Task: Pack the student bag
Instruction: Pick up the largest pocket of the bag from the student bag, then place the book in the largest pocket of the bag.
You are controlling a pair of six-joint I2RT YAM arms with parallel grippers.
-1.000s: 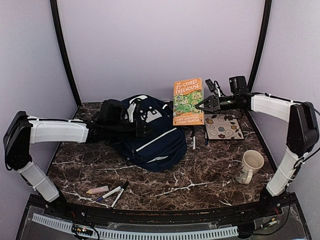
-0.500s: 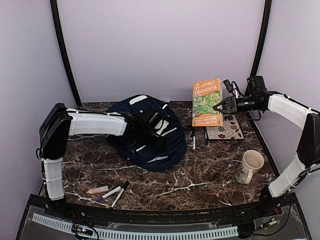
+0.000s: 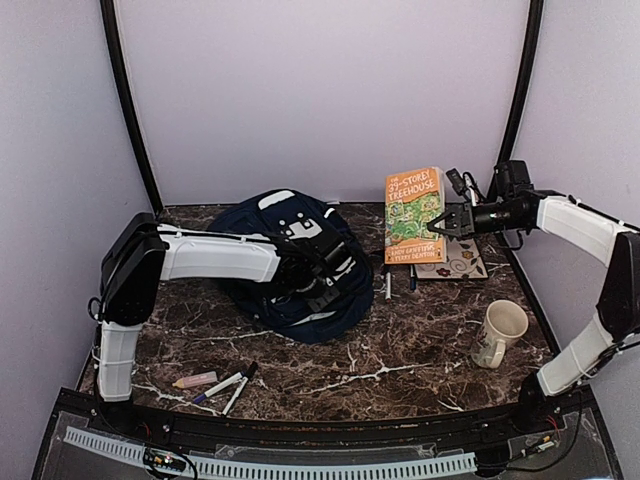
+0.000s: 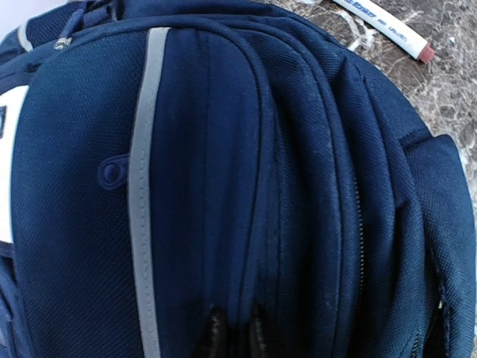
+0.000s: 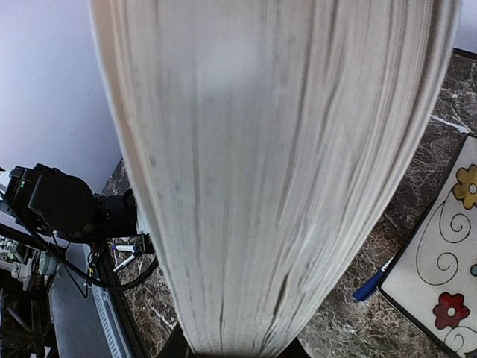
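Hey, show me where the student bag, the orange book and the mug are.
student bag (image 4: 223, 186): left wrist view, navy front panel.
orange book (image 3: 414, 215): top external view, front cover.
mug (image 3: 492, 347): top external view, outer side wall.

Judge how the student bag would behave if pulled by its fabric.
Probably floppy: the student bag lies slumped, its fabric creased into folds at the left fingers. A tug would likely raise a fold first, the rest sagging. Broad and flat-lying, it seems unlikely to roll.
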